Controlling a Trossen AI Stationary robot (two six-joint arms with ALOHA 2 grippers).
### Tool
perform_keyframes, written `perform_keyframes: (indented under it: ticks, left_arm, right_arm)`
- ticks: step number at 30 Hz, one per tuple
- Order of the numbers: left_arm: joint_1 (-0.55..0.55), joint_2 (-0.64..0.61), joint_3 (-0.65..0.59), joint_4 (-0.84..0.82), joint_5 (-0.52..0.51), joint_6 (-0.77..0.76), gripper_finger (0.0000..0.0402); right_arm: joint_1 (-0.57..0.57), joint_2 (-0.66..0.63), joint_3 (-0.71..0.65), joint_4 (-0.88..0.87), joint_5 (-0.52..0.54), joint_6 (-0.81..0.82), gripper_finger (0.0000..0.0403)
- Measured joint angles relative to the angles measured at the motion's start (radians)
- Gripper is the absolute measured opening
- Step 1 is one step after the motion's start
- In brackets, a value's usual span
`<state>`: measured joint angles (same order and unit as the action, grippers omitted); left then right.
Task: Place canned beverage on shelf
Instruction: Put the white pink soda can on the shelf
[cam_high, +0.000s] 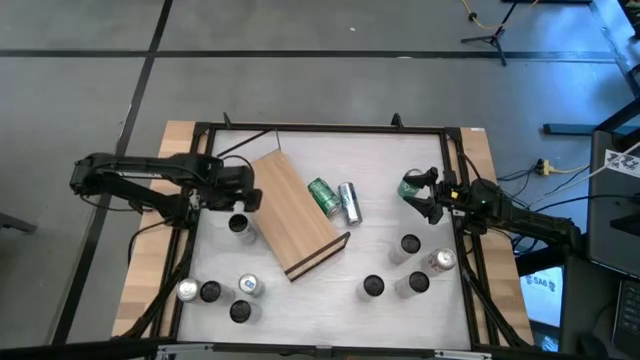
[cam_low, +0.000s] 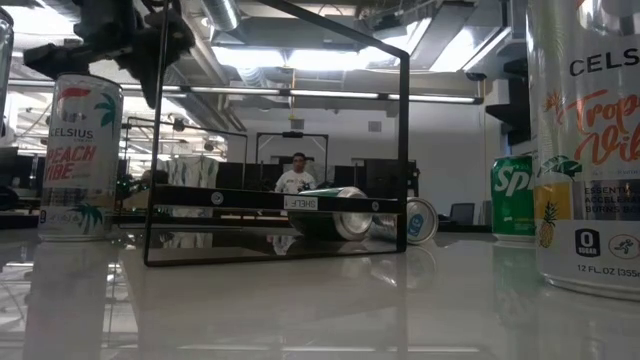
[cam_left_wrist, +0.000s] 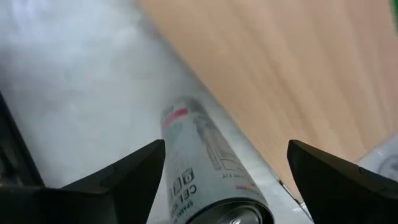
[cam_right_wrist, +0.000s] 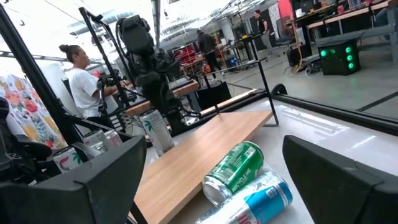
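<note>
Far left of the overhead frame: left gripper (cam_high: 238, 205) poised above an upright can (cam_high: 239, 224), fingers spread wide, nothing held. In the left wrist view, that same can (cam_left_wrist: 205, 168) sitting between the two dark fingers (cam_left_wrist: 121, 180), its top near the lower edge, the wood of the shelf (cam_left_wrist: 292, 81) filling the upper right. Judged step in hand: straddling this can for a grasp. To do it well: descend straight down, keep the can centred in the gap, close on the can's sides below the rim, avoid nudging the shelf edge just beside it, lift upright before moving over the board.

Centre of the overhead frame: shelf (cam_high: 295, 215) lying at a diagonal, its left long edge just beside the can under the left gripper, so only a short carry to the right seems needed. Just right of the shelf, a green can (cam_high: 322, 196) and a silver-blue can (cam_high: 349, 203) lying on their sides, touching or nearly so.

Right of the overhead frame: right gripper (cam_high: 432, 196) near the table's right rail, jaws apart, a green-topped can (cam_high: 410, 187) just beside it, nothing gripped; well apart from the shelf.
</note>
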<state>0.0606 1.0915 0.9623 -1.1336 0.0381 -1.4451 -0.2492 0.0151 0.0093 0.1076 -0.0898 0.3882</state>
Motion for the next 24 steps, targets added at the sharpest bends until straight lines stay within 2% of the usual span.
perform_keyframes:
  ticks: [9,15,24]
  left_arm:
    - [-0.01,-0.071,0.0,0.114,-0.016,0.463,0.0325]
    - [-0.028,-0.074,0.0,0.078,-0.008,0.67,0.0325]
    - [-0.028,-0.084,0.0,0.061,0.016,0.891,0.0325]
  right_arm:
    - [0.0,0.0,0.0,-0.002,0.0,0.0,0.0372]
    - [0.0,0.0,0.0,-0.003,0.022,0.0,0.0372]
    - [0.0,0.0,0.0,-0.002,0.095,0.001,0.0372]
